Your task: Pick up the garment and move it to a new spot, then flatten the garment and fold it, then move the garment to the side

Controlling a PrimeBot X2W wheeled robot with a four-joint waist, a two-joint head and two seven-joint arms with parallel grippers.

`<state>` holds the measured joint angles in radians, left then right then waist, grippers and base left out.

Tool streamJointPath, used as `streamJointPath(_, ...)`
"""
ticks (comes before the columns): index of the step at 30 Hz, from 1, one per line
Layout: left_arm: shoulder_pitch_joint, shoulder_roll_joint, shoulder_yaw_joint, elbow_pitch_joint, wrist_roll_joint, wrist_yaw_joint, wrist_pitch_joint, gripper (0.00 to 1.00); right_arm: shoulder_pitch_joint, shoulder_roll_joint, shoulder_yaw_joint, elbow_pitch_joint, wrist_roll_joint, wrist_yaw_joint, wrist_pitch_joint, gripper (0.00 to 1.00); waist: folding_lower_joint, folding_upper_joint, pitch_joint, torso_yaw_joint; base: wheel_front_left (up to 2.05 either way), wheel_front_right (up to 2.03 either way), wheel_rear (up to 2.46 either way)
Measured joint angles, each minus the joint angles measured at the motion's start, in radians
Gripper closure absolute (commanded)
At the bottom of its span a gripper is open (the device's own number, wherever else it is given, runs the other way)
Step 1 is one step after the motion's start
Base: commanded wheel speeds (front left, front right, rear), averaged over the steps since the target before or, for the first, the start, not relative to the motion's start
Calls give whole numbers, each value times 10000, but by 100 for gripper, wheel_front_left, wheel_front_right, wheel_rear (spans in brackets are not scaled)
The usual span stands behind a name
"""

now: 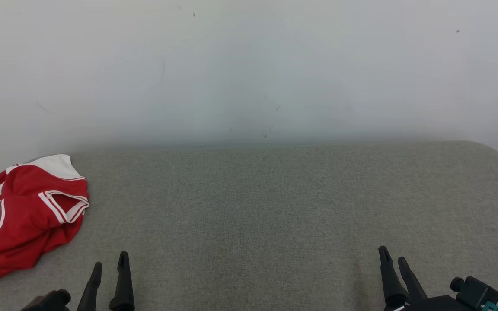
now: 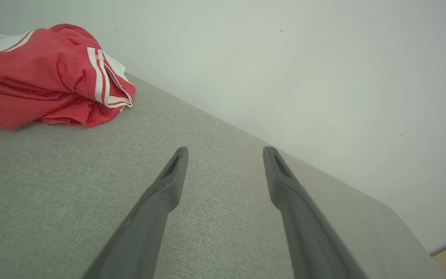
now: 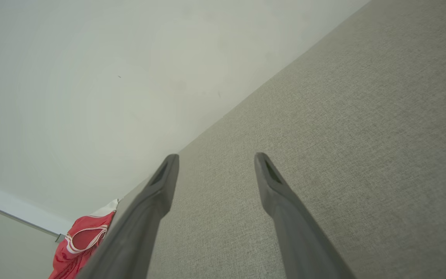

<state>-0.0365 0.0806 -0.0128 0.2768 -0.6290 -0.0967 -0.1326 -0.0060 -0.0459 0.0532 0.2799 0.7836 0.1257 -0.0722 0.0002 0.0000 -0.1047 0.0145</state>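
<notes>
Nearest, the left claw (image 1: 110, 259) and the right claw (image 1: 392, 254) both stand spread wide and empty above the grey padded surface (image 1: 249, 207). Ahead of the left claw and off to its left lies the garment (image 1: 24, 216) — a red shirt with white trim, crumpled in a loose heap, well apart from the right claw. It looks light, soft and limp, so it should sag and drape once lifted. The striped sleeve hem (image 1: 64, 205), on the side facing the left claw, seems the best pinch — doubled cloth, less likely to slip. Beyond stands the pale wall (image 1: 249, 65).
</notes>
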Motion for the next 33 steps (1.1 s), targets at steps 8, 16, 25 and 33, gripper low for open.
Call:
streamJointPath(8,56,245,-253,-10,1145,-81,-242,0,165,-4,-29,-184,-1229,0,-2,0,0,0,-63,12,0,0,0)
streamJointPath(16,173,245,-385,-15,2073,-86,-433,0,341,-6,-148,-468,-2899,2,29,0,-1,0,-117,16,0,0,0)
streamJointPath(25,247,259,-464,35,2934,-73,-629,0,546,-12,-299,-782,-3703,17,121,0,-1,0,-186,14,0,0,0)
streamJointPath(33,362,251,-479,94,3478,-42,-780,0,706,-13,-314,-924,-4111,19,102,0,-2,0,-270,-21,0,0,0)
